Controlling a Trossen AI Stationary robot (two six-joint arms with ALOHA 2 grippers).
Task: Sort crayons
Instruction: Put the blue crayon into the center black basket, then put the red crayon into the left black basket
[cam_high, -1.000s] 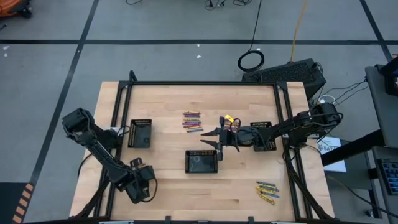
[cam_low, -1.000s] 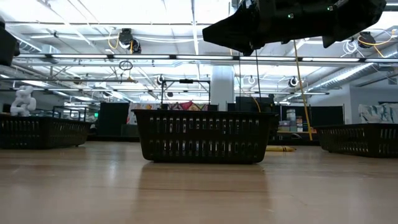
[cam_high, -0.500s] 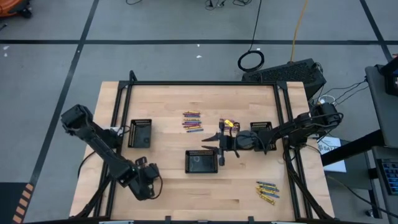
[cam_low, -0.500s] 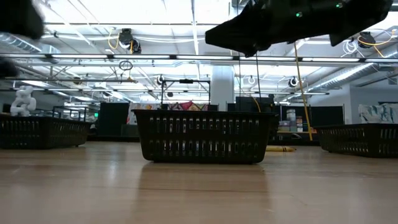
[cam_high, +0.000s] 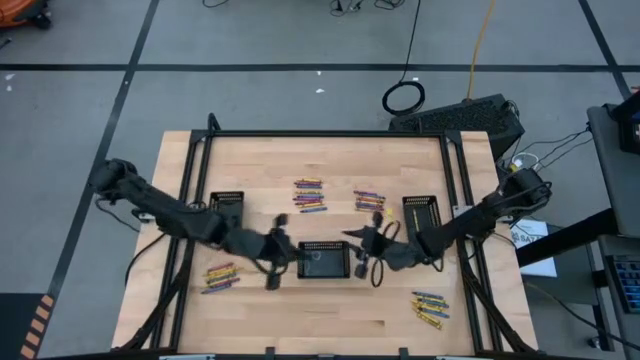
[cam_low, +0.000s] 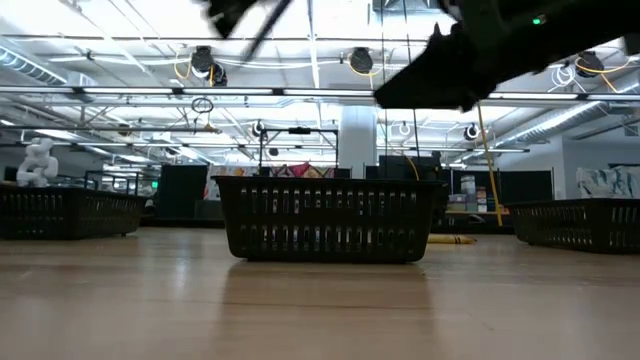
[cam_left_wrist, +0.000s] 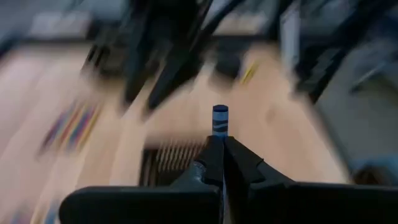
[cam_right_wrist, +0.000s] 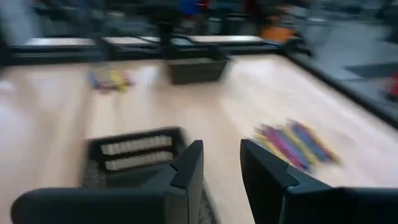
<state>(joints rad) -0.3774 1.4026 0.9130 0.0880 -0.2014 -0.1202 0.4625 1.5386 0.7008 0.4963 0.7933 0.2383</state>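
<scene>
Table is bare wood inside a black frame. My left arm reaches in from the left edge, my right arm from the right edge, and both end beside the middle tray.

Three black trays on the table: the middle one near centre, the left tray by my left arm, the right tray by my right arm.

My left gripper sits just left of the middle tray, jaws clenched on a blue crayon whose tip sticks out past my fingertips.

My right gripper sits just right of the middle tray, jaws parted, nothing between them.

Crayons lie on the table in four loose groups: upper-centre group; second group just right of it, beside the right tray; group near the left front; group near the right front corner.

Low view: middle tray stands on the table, both arms dark overhead.
</scene>
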